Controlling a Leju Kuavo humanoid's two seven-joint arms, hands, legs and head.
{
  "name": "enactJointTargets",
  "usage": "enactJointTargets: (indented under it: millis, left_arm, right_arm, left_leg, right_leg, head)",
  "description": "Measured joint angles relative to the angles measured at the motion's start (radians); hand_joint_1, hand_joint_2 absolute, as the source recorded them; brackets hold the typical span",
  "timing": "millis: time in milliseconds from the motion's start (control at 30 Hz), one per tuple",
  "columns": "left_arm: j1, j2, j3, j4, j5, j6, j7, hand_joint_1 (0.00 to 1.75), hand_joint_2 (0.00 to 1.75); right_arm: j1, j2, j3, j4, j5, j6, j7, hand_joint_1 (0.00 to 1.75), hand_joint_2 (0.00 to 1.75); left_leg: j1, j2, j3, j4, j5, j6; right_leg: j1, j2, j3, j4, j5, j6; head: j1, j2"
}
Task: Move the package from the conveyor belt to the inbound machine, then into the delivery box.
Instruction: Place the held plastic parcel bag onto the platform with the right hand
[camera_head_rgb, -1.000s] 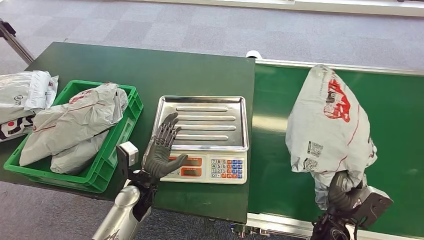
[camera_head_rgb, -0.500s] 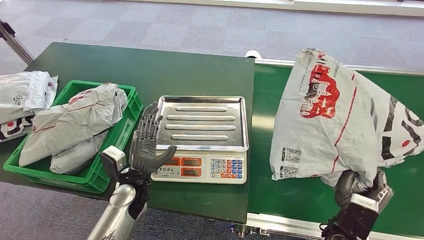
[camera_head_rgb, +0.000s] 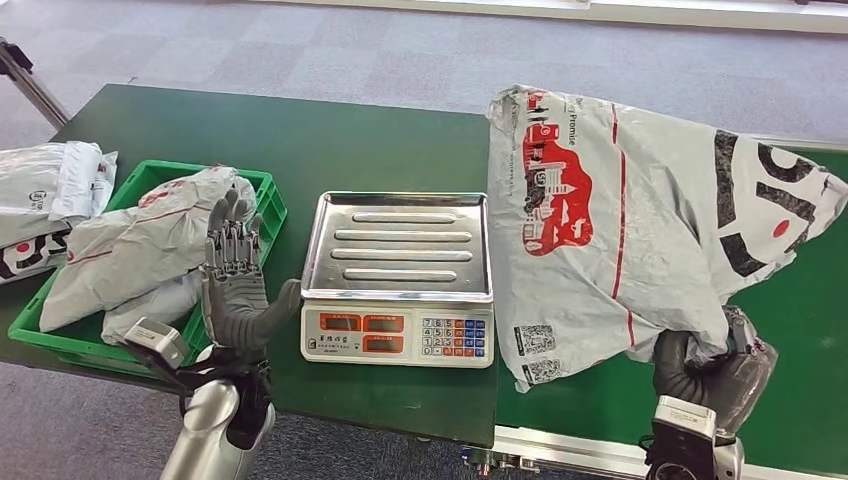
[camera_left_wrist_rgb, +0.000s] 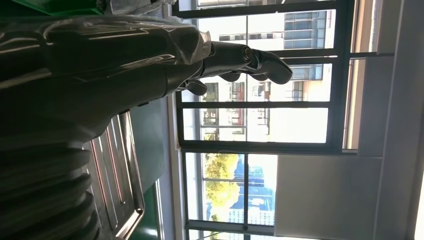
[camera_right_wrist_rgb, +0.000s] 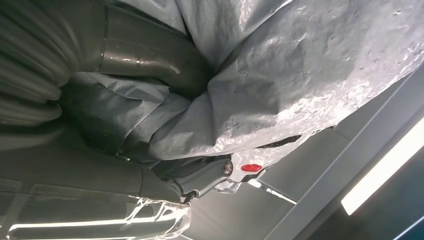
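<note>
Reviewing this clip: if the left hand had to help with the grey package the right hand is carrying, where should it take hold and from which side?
Probably the loose lower-left corner of the package, near the printed codes, coming from the scale side. The right hand already holds the bunched lower-right end, so that slack corner hangs free nearest the raised, empty left hand.

We see a large grey plastic mailer package (camera_head_rgb: 620, 230), crumpled, printed with a red graphic, black markings and barcode labels. It is lifted and spread wide above the green conveyor belt (camera_head_rgb: 800, 330), its left edge just beside the steel tray of the weighing scale (camera_head_rgb: 400, 275). A green delivery box (camera_head_rgb: 262, 205) sits left, holding other grey bags.
</note>
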Motion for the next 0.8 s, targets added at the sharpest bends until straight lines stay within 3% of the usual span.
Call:
enactJointTargets:
  millis: [233, 433, 800]
  left_arm:
    - [0.012, -0.015, 0.016, -0.052, 0.006, -0.003, 0.000, 0.00, 1.75]
    - [0.017, -0.046, 0.053, -0.123, 0.032, -0.023, 0.000, 0.00, 1.75]
    - [0.005, -0.063, 0.065, -0.116, 0.031, -0.057, 0.000, 0.00, 1.75]
  right_arm:
    - [-0.023, -0.031, 0.022, -0.005, 0.060, -0.003, 0.000, 1.75, 1.75]
    - [-0.117, -0.057, 0.035, 0.040, 0.226, 0.017, 0.012, 1.75, 1.75]
    - [-0.408, -0.086, 0.128, 0.409, 0.468, -0.009, 0.072, 1.75, 1.75]
  left_leg:
    - [0.000, 0.000, 0.000, 0.000, 0.000, 0.000]
    - [0.000, 0.000, 0.000, 0.000, 0.000, 0.000]
    - [0.000, 0.001, 0.001, 0.000, 0.001, 0.000]
  right_leg:
    - [0.000, 0.000, 0.000, 0.000, 0.000, 0.000]
    - [0.000, 0.000, 0.000, 0.000, 0.000, 0.000]
    - [0.000, 0.000, 0.001, 0.000, 0.001, 0.000]
  head:
    - [0.000, 0.000]
    - [0.000, 0.000]
    - [0.000, 0.000]
